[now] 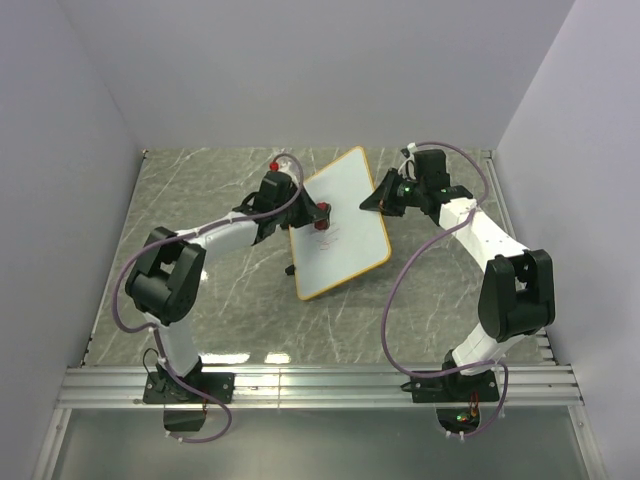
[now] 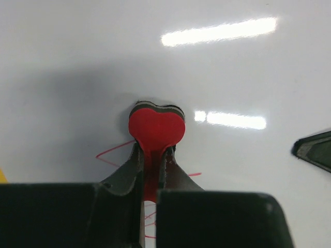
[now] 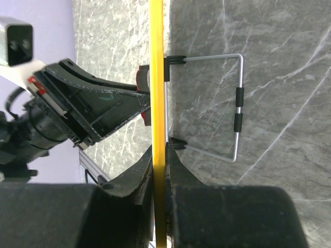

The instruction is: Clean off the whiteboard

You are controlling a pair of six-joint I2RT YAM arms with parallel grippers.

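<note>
Item: whiteboard [image 1: 345, 225]. It stands on edge near the middle of the grey marbled desk [image 1: 220, 300], held between the two sets of fingers. Its white face is turned towards the left fingers [image 2: 126, 174]. The orange-yellow rim [image 3: 156, 77] is seen edge-on in the right wrist view.

Left fingers: closed on the stem of a red eraser [image 2: 156, 128]. The eraser's rounded head projects just beyond the fingertips, and its dark pad side lies against the board face. In the top view the eraser [image 1: 322, 223] shows as a small red spot at the fingertips, on the upper left part of the face.

Marks: thin red scribbles [image 2: 114, 148] lie on the face just beside and beneath the left fingers. In the top view they [image 1: 335, 240] run from the eraser towards the middle of the board.

Right fingers [image 3: 183, 173]: closed on the board's rim, one finger on each side, with the yellow edge running straight out between them. In the top view they [image 1: 372, 200] meet the board at its upper right edge, opposite the left fingers.

Support: a wire stand [image 3: 238, 103] is fixed to the board by two black clips [image 3: 175, 59]. It is on the back side, away from the left fingers, beyond the right fingertips. How steeply the board leans cannot be judged.
</note>
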